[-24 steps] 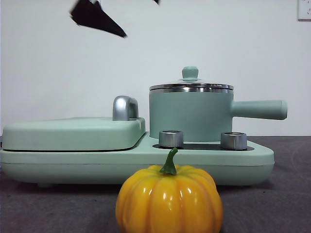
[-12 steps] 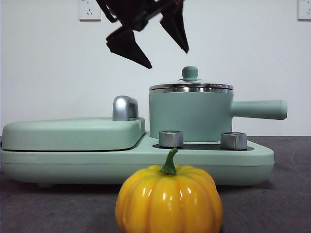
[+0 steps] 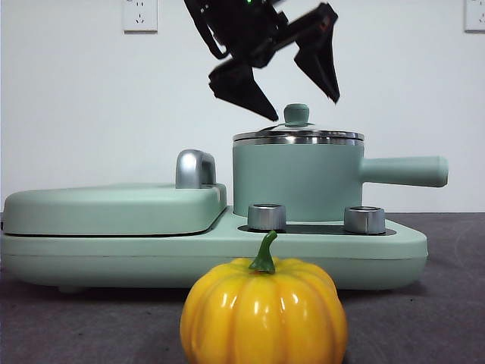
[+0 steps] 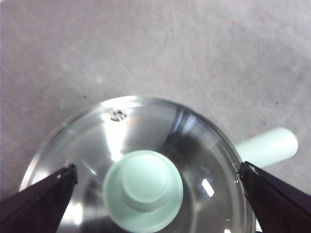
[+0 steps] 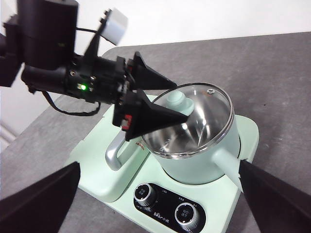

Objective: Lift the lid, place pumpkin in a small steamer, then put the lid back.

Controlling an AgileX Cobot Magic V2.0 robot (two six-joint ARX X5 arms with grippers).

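Mint-green and steel, the small steamer (image 3: 297, 180) stands right of centre in the front view on the cooker base (image 3: 212, 254), its long handle pointing to the right edge. The lid (image 3: 298, 133) sits closed on its rim, knob (image 3: 296, 114) upright. The left gripper (image 3: 299, 95) hangs in the upper middle of that frame, jaws spread wide, one black tip just left of the knob and level with its lower part, the other up and to the right; neither touches the knob. In the left wrist view the knob (image 4: 143, 189) lies low in the frame, between the two jaws, with the glass lid (image 4: 160, 131) filling the space around it.

The pumpkin (image 3: 264, 311) sits at the bottom centre of the front view on the dark table (image 3: 439, 318), in front of the base and apart from it.

The right gripper (image 5: 155, 204) waits high over the scene, jaws wide apart at the lower corners of its own view, holding nothing.
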